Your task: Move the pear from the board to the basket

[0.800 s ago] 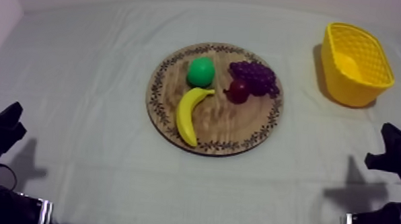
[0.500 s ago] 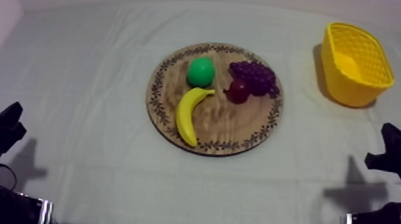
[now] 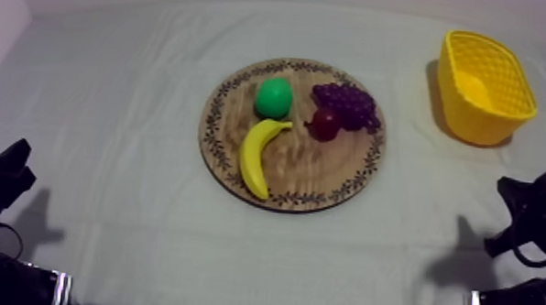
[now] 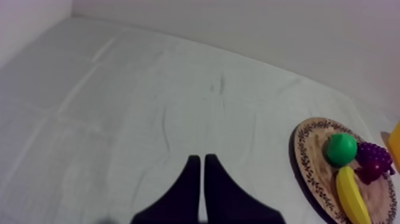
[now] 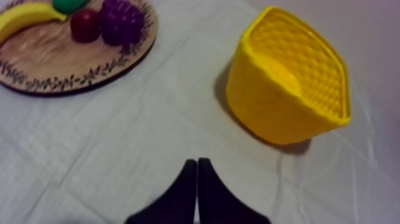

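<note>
A green pear (image 3: 273,97) lies on the round wooden board (image 3: 330,181), toward its far side. The left wrist view shows the pear (image 4: 341,149) on the board (image 4: 306,152) too. A yellow basket (image 3: 483,85) stands at the table's far right, also seen as the basket (image 5: 291,83) beyond my right fingers. My left gripper (image 3: 7,171) rests low at the left edge, shut as a narrow wedge (image 4: 199,164) over bare cloth. My right gripper (image 3: 512,200) sits low at the right, shut (image 5: 195,165), short of the basket and far from the pear.
On the board a banana (image 3: 258,153) lies near the pear, with purple grapes (image 3: 344,102) and a small red fruit (image 3: 325,124) to their right. Open cloth surrounds the board on every side, with wide room between board and basket.
My right arm has shifted inward and slightly down from the right edge. The left arm, the fruit and the basket have not moved.
</note>
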### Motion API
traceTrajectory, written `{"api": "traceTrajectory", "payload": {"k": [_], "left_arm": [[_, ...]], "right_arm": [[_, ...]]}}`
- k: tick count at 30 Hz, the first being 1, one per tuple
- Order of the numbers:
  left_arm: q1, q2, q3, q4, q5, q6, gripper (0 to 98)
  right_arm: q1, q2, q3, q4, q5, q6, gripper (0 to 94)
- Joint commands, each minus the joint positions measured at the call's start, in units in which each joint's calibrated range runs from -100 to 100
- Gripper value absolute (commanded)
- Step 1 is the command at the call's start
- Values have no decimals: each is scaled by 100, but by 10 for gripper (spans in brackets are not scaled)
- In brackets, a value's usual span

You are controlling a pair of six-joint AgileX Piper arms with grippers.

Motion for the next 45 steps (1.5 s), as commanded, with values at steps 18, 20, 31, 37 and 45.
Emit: {"api": "traceTrajectory", "payload": {"k": [18, 20, 31, 37, 45], "left_arm": [[1, 2, -2, 1, 2, -1, 1], [1, 2, -2, 1, 2, -1, 1], [1, 2, -2, 1, 2, 2, 1], [1, 2, -2, 1, 2, 1, 1], [1, 2, -2, 1, 2, -1, 1]], "right_arm": [[-885, 4817, -6016, 151, 3405, -2407, 4], [-1000, 5255, -6527, 106, 3580, -2463, 4], [-1846, 7467, -9080, 197, 4647, -2942, 8], [-2260, 8534, -10329, 311, 5161, -3226, 5], [-2598, 9814, -11885, 504, 5612, -3486, 12]]}}
